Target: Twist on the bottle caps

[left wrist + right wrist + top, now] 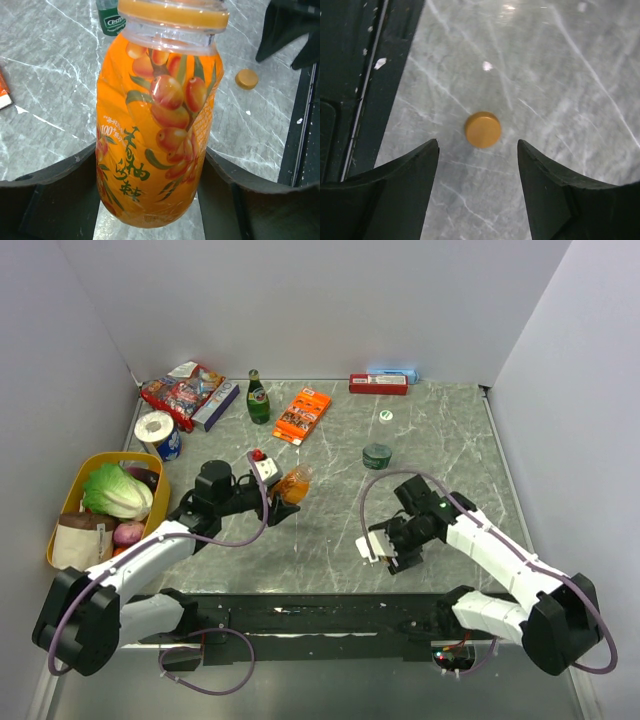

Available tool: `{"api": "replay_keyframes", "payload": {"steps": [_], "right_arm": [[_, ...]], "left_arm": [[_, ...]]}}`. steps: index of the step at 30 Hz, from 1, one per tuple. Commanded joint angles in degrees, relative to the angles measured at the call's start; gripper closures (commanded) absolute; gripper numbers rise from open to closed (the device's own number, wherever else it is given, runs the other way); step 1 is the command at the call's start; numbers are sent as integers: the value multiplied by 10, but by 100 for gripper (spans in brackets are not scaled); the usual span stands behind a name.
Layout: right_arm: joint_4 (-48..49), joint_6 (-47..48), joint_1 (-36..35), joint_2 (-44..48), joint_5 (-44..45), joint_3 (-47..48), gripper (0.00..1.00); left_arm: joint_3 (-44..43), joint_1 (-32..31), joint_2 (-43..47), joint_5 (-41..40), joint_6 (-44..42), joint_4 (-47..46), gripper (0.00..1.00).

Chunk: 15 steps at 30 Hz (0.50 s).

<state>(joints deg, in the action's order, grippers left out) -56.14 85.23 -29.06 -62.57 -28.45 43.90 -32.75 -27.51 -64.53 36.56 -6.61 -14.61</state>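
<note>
Left pincer [150, 172] is clenched on the orange bottle [157, 125], one finger pressed to each side of its lower half. The neck points away from the wrist and toward the other arm. I judge this hold is meant to steady the bottle and present its neck so a cap can be turned onto it. An orange band rings the neck, but the very top is cut off in the left wrist view.

The right pincer [477, 150] is released, its jaws spread wide above the table [560, 75]. The orange-brown cap [483, 129] lies flat on the table just ahead of the gap between them, touched by neither finger. That looks like lining up for a pickup near the table's front edge.

The grey-green bottle [377, 455] stands farther back, with the white cap [386, 416] beyond it, apart. Both seem left for a second round.
</note>
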Motion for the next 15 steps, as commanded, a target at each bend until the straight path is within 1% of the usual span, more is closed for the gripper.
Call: {"api": "replay_keyframes", "payload": {"steps": [1,6,15], "right_arm": [[41,64,-15,-18,16,-22,28],[60,46,-15,-76,31,-12,29],[78,59,-14,-106,52,-19,31]], "left_arm": [[-4,4,23,-5,-4,-1,99],[-4,3,34,-10,-6,14,99],[-2,11,40,-12,-2,14,99]]}}
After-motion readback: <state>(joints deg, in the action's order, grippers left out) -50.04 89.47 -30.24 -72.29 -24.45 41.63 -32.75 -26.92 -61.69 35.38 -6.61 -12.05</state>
